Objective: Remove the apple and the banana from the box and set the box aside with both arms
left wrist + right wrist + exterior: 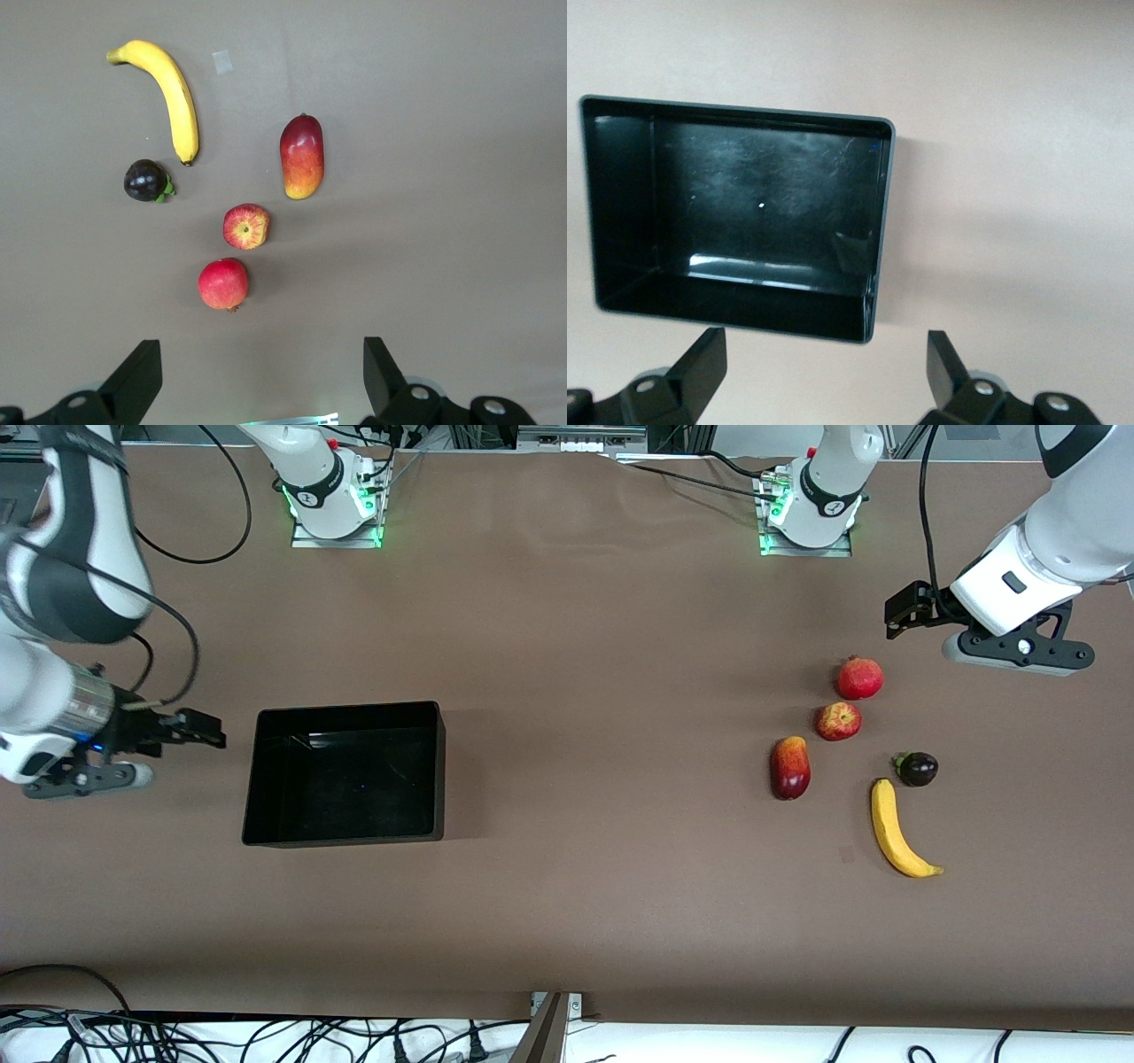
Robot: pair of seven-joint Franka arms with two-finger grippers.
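Five fruits lie on the brown table toward the left arm's end: a pomegranate, an apple, a mango, a dark purple fruit and a banana. My left gripper hangs open and empty above the table beside the pomegranate. Its wrist view shows the open gripper with the pomegranate closest, then the apple, mango, purple fruit and banana. The black box sits empty toward the right arm's end. My right gripper is open beside it, and the box lies just ahead of the open gripper.
The two arm bases stand at the table's edge farthest from the front camera. Cables lie off the table's near edge. A small pale mark is on the table beside the banana.
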